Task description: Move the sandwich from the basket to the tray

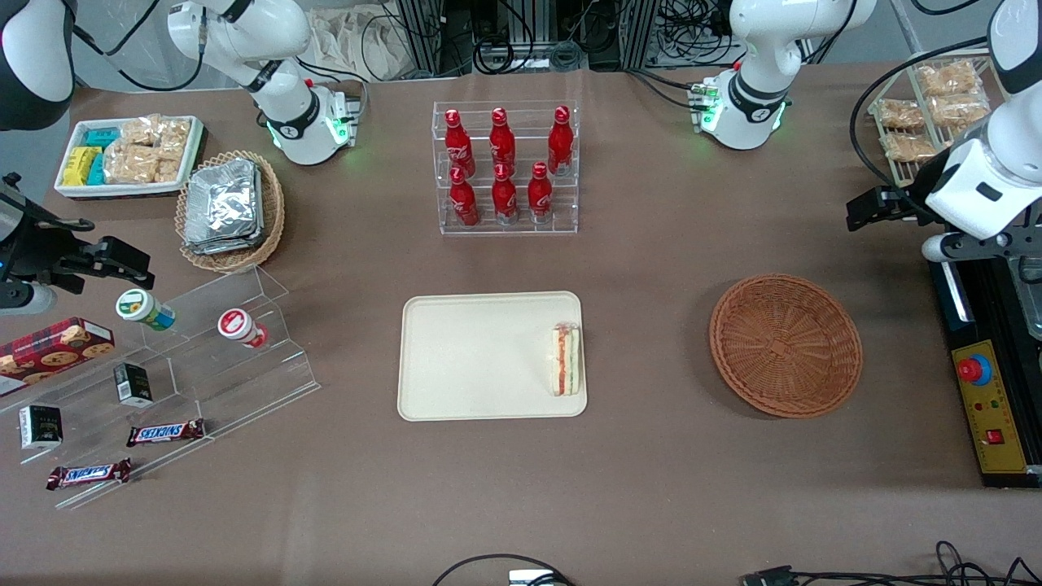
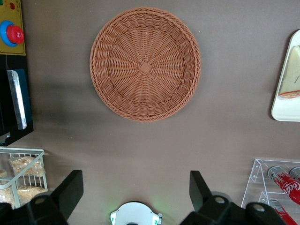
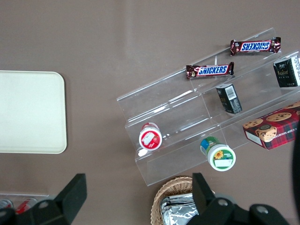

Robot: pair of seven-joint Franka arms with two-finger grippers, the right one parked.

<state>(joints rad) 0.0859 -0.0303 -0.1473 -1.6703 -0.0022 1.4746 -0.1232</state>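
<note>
While the sandwich (image 1: 566, 359) already lies flat in the tray (image 1: 456, 358), against the rim at the working arm's end, its long axis runs from near the front camera away from it, cut edge with red and green layers facing up. Its job looks done. Next toward the working arm sits the basket (image 1: 785, 344), empty, well apart from the tray. Farther from the camera and higher, the gripper (image 2: 136, 192) hangs above bare table just past the basket, fingers spread wide and holding nothing. From those fingers the sandwich lies past the basket, toward the parked arm's end.
</note>
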